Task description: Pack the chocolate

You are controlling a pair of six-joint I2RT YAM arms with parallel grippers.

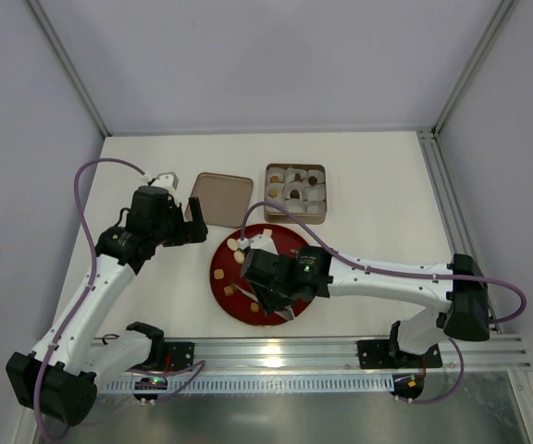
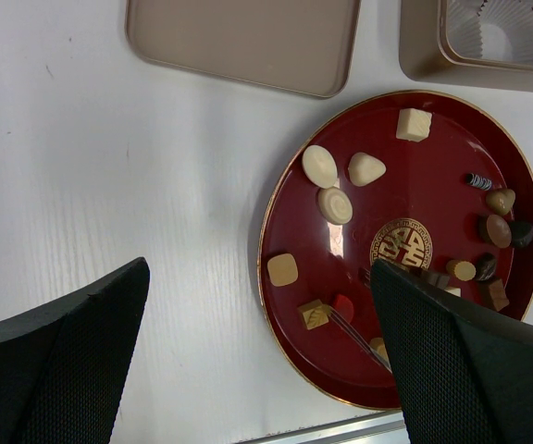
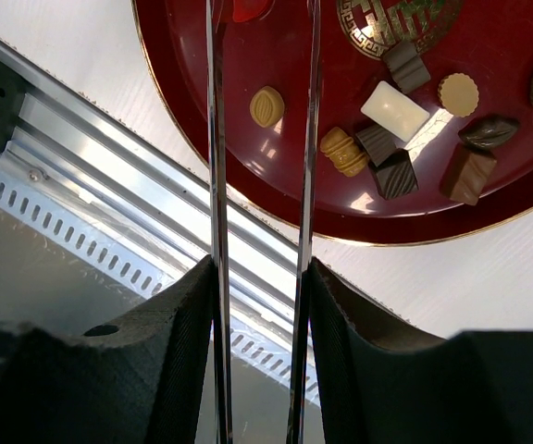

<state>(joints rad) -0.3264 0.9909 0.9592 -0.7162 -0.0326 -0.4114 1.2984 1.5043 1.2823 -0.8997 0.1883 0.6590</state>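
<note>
Right claw was clenched on slim metal tweezers, their 2 blades reaching over the round red lacquer plate on the white surface, where the chocolate lay loose. The tips seemed to be at a golden-brown piece. Left claw hung released beside the plate. Picking looked to be in hand; the next move called for a gentle pinch, a lift, and a carry to the square gold-brown metal tin.

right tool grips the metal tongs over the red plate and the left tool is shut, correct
No. The left tool is open, not shut: the left wrist view shows it spread wide with nothing in it. The right tool does grip the metal tongs over the red plate.
</note>
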